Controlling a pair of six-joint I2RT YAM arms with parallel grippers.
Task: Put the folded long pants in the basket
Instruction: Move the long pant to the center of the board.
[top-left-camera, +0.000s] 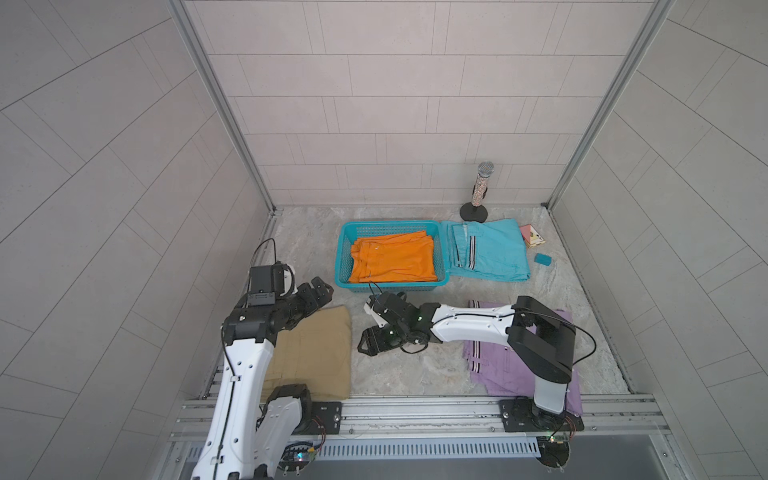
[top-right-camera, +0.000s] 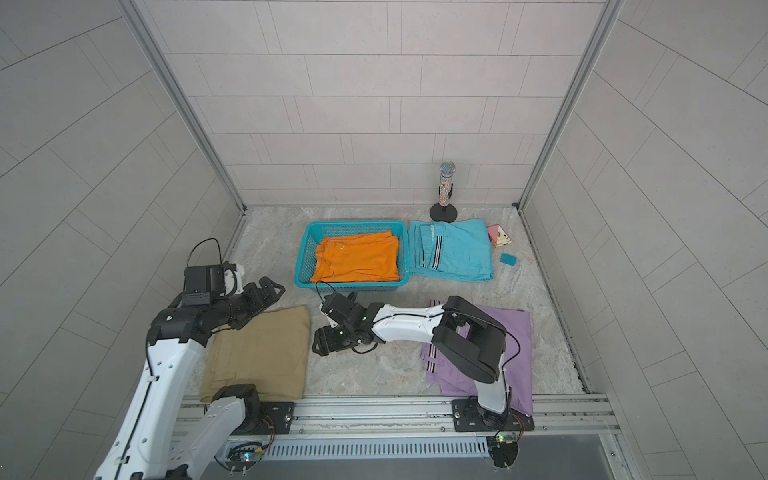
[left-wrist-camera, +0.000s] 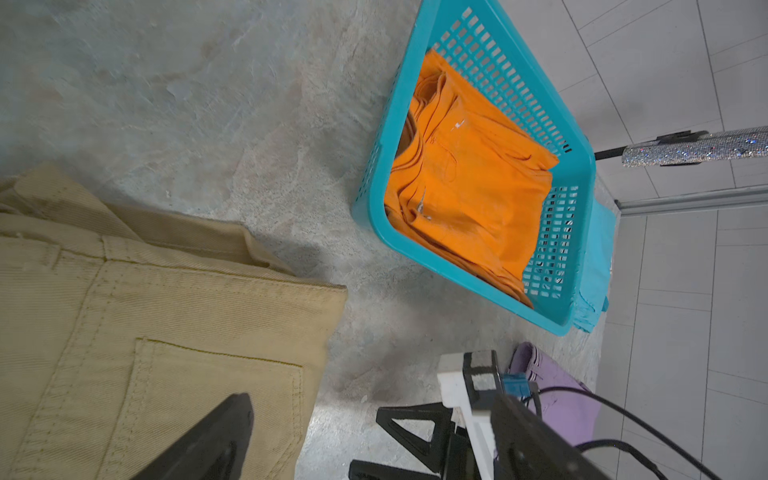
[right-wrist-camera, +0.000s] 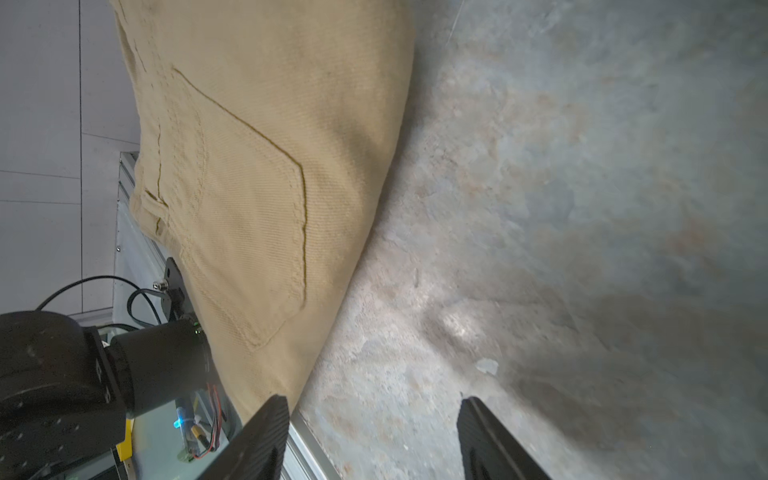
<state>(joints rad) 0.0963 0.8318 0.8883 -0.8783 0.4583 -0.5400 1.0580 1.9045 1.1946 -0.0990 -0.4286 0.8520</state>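
Note:
The turquoise basket stands at the back of the table with the folded orange pants lying inside it. Folded turquoise pants lie against its right side. Tan pants lie front left, lilac pants front right under the right arm. My left gripper hangs open over the tan pants' far corner. My right gripper is open over bare table beside the tan pants' right edge.
A glittery microphone on a black stand rises at the back right. A pink card and a small teal block lie right of the turquoise pants. A metal rail runs along the front edge; tiled walls close three sides.

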